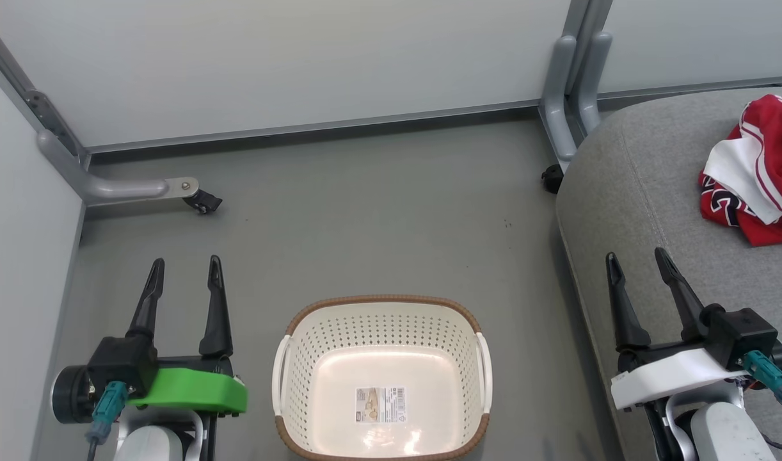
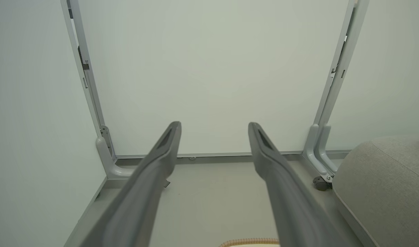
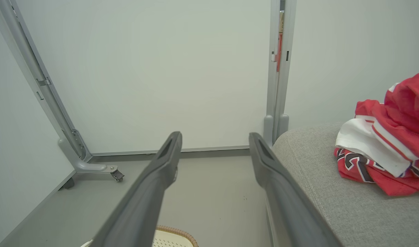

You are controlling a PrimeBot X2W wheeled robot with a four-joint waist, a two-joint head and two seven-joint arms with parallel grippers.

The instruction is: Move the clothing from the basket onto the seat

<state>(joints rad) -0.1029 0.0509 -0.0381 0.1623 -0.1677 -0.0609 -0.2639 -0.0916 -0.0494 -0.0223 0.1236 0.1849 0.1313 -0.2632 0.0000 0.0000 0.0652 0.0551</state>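
The left hand (image 1: 186,261) is hovering above the grey floor (image 1: 365,211) with its two dark fingers spread apart, and bare floor is showing between them. Just to this hand's right, the basket (image 1: 381,299) is sitting upright on the floor, its brown rim facing up and its cream bottom lying bare around a barcode sticker (image 1: 380,404). Beyond the basket, well to the left hand's right, the right hand (image 1: 635,254) is hanging at much the same height, its fingers likewise parted and clamped on nothing. The right hand is hovering over the rounded edge of the seat (image 1: 647,205), which is stretching away ahead of it and to its right. The clothing (image 1: 765,173) is lying in a crumpled red and white heap on the seat, ahead of the right hand's fingertips and off to their right, apart from them, with black-and-white lettering showing on its lower folds.
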